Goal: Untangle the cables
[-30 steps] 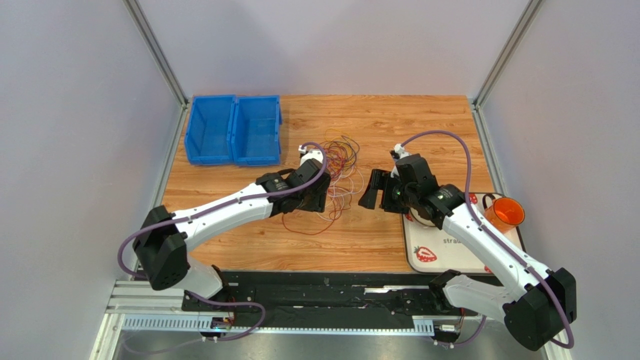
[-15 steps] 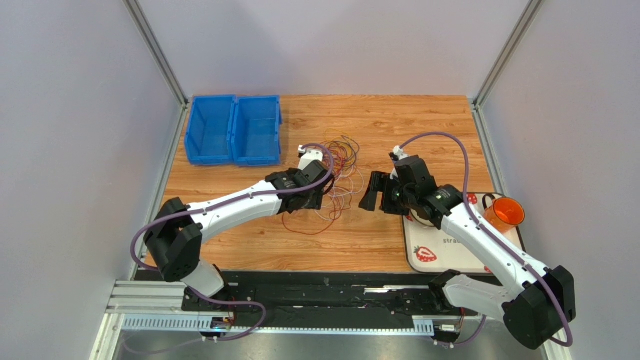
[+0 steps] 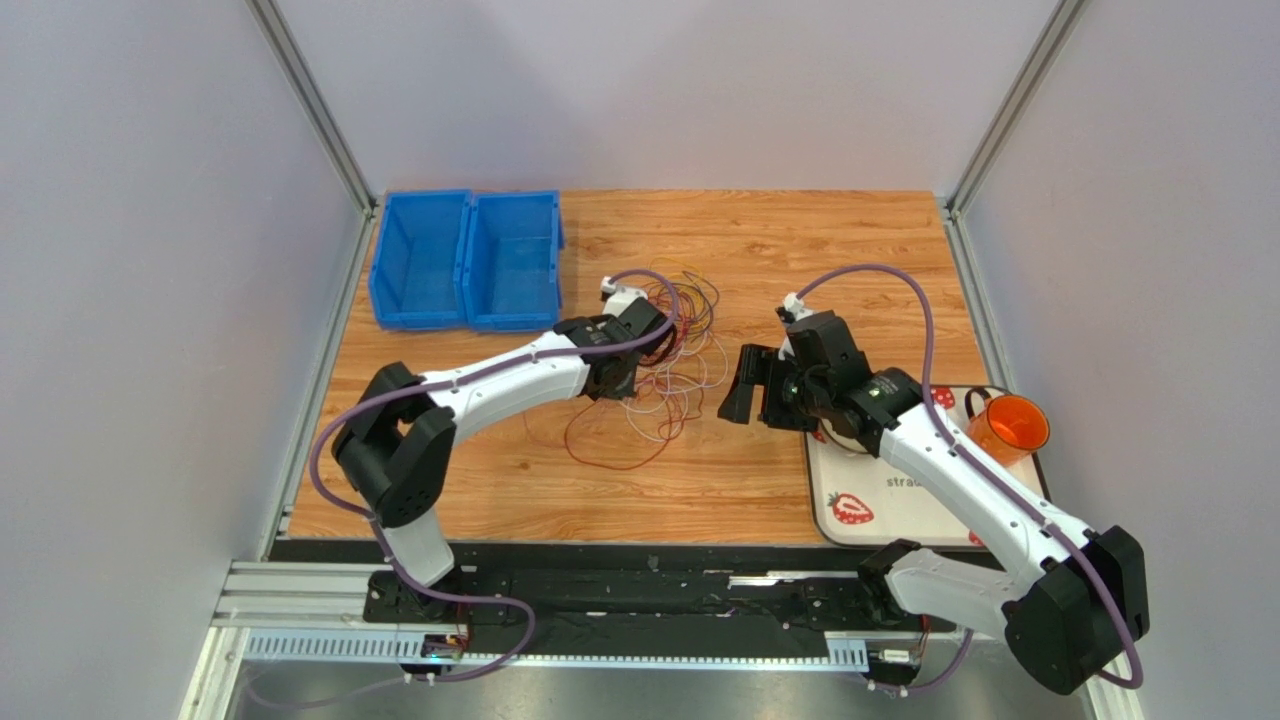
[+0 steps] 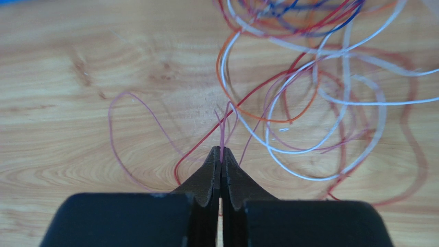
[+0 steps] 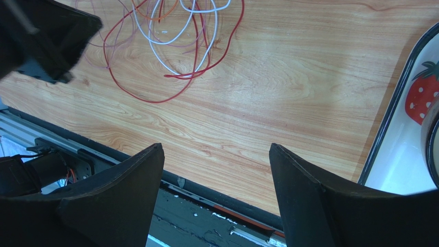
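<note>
The cables [image 3: 679, 354] lie as a loose tangle of thin red, white, orange, purple and dark loops on the wooden table, just beyond the middle. My left gripper [image 3: 627, 384] sits at the tangle's left edge. In the left wrist view its jaws [image 4: 221, 154] are shut on a single pink-purple cable [image 4: 222, 135] that rises straight out of the tips. White and red loops spread to the right of it. My right gripper [image 3: 747, 386] hovers to the right of the tangle. It is open [image 5: 216, 149], with bare table and several loops of the tangle beyond its fingers.
Two blue bins [image 3: 466, 258] stand at the back left. A white tray [image 3: 887, 503] with strawberry prints lies at the front right, with an orange cup [image 3: 1016, 426] at its far edge. The table's near edge and a black rail show beneath the right gripper.
My left gripper has closed from open onto the pink-purple cable, and the left arm's elbow has swung in toward the table. The right arm has not moved.
</note>
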`<state>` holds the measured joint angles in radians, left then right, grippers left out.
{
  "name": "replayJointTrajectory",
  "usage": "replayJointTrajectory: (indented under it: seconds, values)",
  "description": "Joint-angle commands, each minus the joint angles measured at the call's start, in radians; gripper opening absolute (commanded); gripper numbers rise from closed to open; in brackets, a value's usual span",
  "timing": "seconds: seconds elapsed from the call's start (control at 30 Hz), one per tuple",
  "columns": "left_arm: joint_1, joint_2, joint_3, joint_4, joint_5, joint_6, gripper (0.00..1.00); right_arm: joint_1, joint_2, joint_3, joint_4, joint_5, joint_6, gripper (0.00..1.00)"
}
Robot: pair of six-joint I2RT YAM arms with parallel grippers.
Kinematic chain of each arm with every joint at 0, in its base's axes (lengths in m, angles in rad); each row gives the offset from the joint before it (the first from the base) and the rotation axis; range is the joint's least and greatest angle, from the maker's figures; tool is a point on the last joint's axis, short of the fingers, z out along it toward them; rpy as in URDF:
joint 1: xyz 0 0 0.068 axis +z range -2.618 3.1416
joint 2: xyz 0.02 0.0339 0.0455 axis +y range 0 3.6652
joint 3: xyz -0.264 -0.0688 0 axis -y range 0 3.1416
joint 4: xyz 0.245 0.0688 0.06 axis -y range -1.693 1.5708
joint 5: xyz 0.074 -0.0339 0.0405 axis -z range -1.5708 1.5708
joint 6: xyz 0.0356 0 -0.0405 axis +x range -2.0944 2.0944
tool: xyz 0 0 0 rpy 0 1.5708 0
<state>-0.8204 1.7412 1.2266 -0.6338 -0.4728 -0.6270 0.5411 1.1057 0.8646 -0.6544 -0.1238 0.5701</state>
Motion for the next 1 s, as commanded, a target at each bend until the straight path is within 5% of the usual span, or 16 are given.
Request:
replayJointTrajectory:
  seconds: [0.0, 0.2, 0.4, 0.73, 0.97]
  values:
    - [0.001, -0.202, 0.238, -0.125, -0.087, 0.099, 0.00, 0.005, -0.007, 0.011, 0.010, 0.007, -0.022, 0.79]
    - [0.001, -0.316, 0.739, -0.305, -0.092, 0.278, 0.00, 0.005, 0.009, 0.014, 0.038, -0.002, -0.013, 0.79]
    - [0.001, -0.362, 0.935, -0.336, -0.003, 0.366, 0.00, 0.005, 0.033, 0.030, 0.047, -0.014, -0.010, 0.79]
    - [0.024, -0.445, 0.659, -0.224, -0.070, 0.388, 0.00, 0.006, 0.028, 0.022, 0.045, -0.016, -0.003, 0.79]
    - [0.119, -0.477, 0.504, -0.195, 0.005, 0.342, 0.00, 0.005, 0.014, -0.001, 0.048, -0.010, -0.003, 0.79]
